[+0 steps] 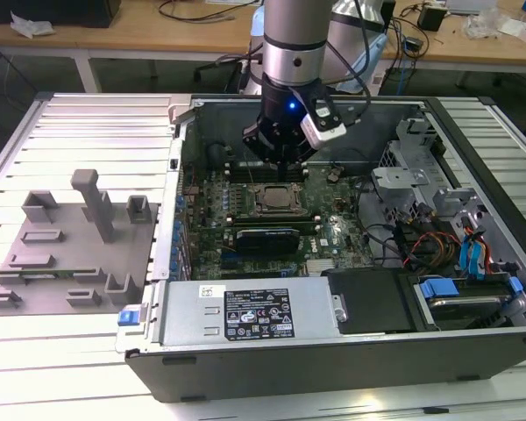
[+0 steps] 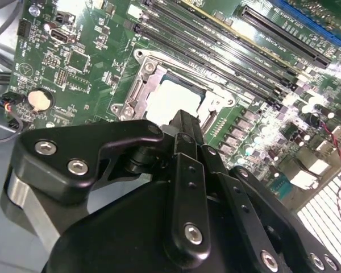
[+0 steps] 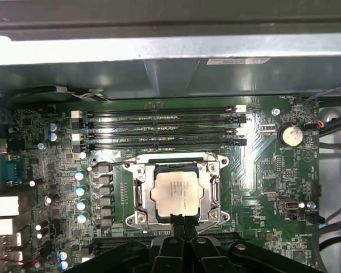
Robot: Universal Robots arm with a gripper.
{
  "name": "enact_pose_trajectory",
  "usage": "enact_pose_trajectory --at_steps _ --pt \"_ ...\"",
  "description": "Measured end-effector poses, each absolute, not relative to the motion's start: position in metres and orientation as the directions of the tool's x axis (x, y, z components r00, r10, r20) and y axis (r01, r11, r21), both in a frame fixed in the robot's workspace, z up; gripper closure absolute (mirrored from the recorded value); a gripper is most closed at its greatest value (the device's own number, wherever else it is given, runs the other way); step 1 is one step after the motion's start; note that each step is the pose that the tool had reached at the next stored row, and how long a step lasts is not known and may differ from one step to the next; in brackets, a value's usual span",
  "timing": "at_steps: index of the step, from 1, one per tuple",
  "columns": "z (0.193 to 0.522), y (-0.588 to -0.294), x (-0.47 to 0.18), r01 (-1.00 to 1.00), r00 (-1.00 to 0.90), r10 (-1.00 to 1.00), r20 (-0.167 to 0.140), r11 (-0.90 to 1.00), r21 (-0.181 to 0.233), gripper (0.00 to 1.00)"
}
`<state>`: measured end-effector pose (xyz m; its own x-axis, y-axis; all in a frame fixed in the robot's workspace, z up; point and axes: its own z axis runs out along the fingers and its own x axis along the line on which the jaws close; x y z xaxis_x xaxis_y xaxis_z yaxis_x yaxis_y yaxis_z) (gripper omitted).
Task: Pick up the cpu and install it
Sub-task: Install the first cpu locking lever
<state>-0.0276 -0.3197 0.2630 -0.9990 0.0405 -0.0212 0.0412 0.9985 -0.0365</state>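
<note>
The cpu (image 3: 177,191), a flat square chip with a pale silver top, lies inside the metal-framed socket (image 3: 137,190) on the green motherboard (image 3: 261,187). It also shows in the second wrist view as the cpu (image 2: 171,98), just beyond my fingertips. My black gripper (image 3: 179,220) hangs a little above the socket's edge, its two fingers pressed together with nothing between them. In the exterior view the gripper (image 1: 282,165) sits over the socket (image 1: 274,198) inside the open computer case (image 1: 333,368).
Memory slots (image 3: 159,128) run beside the socket. On the exterior view's left lies a grey fixture plate (image 1: 70,254) with upright blocks. A power supply (image 1: 245,314) lines the case's front; a drive cage (image 1: 403,175) and cables (image 1: 430,241) fill the exterior view's right.
</note>
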Motion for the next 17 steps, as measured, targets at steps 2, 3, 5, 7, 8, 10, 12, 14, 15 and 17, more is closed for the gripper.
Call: enact_pose_trajectory --at_steps 2,3,5,7,8,10,12,14,15,17 --pt "0.2660 -0.3197 -0.0276 0.041 -0.999 0.041 -0.021 0.998 -0.037 0.89" --pt "0.2673 -0.3197 -0.0276 0.041 -0.999 0.040 -0.021 0.998 -0.037 0.89" --pt "0.2702 -0.3197 -0.0276 0.041 -0.999 0.040 -0.021 0.998 -0.037 0.89" --pt "0.2707 -0.3197 -0.0276 0.041 -0.999 0.040 -0.021 0.998 -0.036 0.89" --pt "0.2707 -0.3197 -0.0276 0.041 -0.999 0.040 -0.021 0.998 -0.036 0.89" --pt "0.2710 -0.3197 -0.0276 0.041 -0.999 0.040 -0.021 0.998 -0.037 0.89" --pt "0.2710 -0.3197 -0.0276 0.041 -0.999 0.040 -0.021 0.998 -0.036 0.89" --pt "0.2710 -0.3197 -0.0282 0.041 -0.999 0.040 -0.021 0.998 -0.037 0.89" --pt "0.2710 -0.3197 -0.0290 0.041 -0.999 0.040 -0.021 0.998 -0.037 0.89" --pt "0.2710 -0.3196 -0.0314 0.041 -0.999 0.040 -0.021 0.998 -0.037 0.89"
